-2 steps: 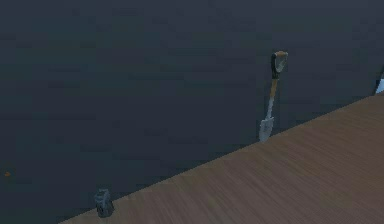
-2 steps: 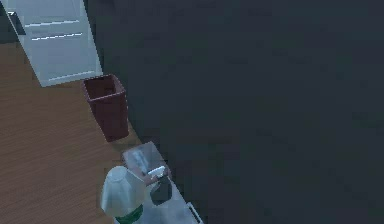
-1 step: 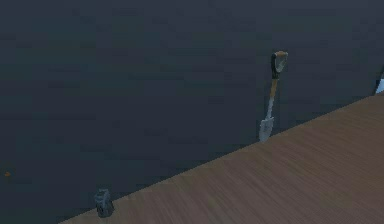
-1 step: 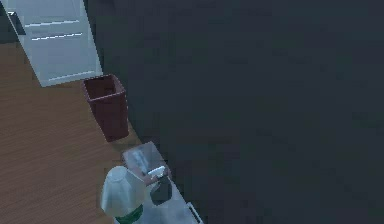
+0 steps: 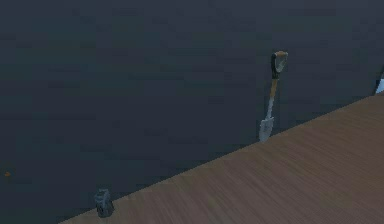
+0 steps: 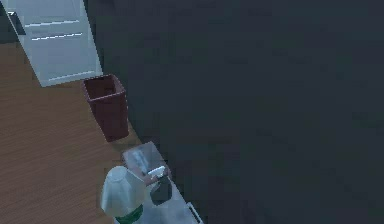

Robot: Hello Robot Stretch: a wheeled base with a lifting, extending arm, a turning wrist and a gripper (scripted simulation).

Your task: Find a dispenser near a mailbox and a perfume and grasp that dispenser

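Arm side view, bottom edge: pale rounded bottle with a green band [image 6: 122,193], likely the dispenser, close to a grey boxy object [image 6: 145,158] and a small dark-and-white item [image 6: 160,192]. Both are too small to call mailbox or perfume. Dark red square bin [image 6: 107,105] stands on the brown plank floor [image 6: 40,150] beyond them, white panelled door [image 6: 55,40] farther out, dark wall [image 6: 280,100] alongside. Forward view: long-handled spade [image 5: 270,95] leaning on the wall, small dark grey object [image 5: 103,203] at the wall's foot. Step, as I judge it: search ending, lining up on the candidate, grasp not yet done. Next move calls for confirming the neighbours, squaring the base so the bottle sits in the arm's line, then reaching. Gripper's jaws: cannot tell their state.
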